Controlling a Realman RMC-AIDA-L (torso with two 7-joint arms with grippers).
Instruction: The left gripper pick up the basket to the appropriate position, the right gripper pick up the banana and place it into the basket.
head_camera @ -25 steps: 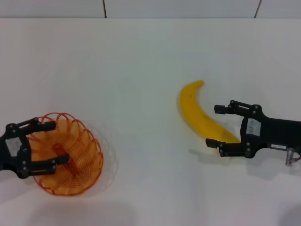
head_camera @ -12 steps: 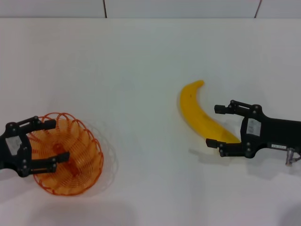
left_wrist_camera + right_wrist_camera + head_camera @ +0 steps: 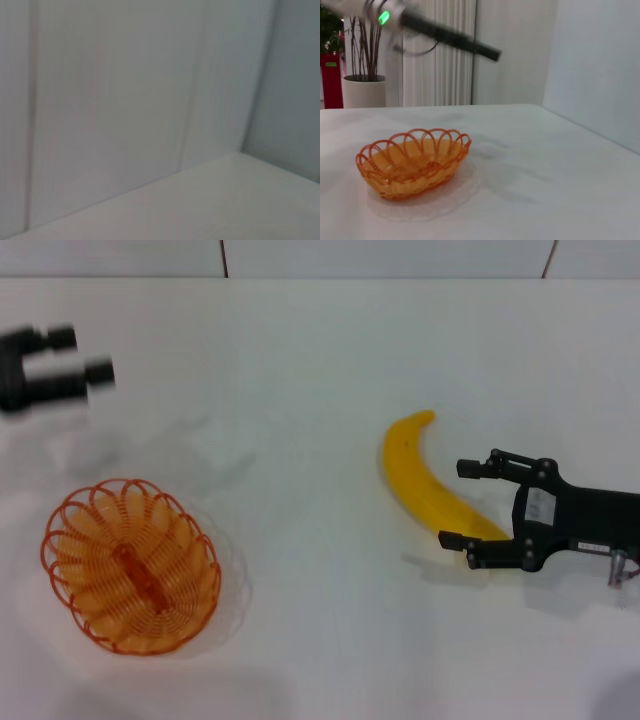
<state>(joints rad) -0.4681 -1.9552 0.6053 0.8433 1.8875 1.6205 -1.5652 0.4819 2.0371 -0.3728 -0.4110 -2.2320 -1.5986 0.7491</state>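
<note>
One white tabletop (image 3: 320, 360); potted plant (image 3: 362, 70) by ribbed wall (image 3: 440, 60).

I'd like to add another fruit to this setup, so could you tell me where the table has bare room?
The widest bare stretch lies between the basket and the banana, running to the table's far edge. The near edge between them is bare too. It is crowded where the right gripper straddles the banana's near end. The left gripper hangs above the far-left corner.
</note>
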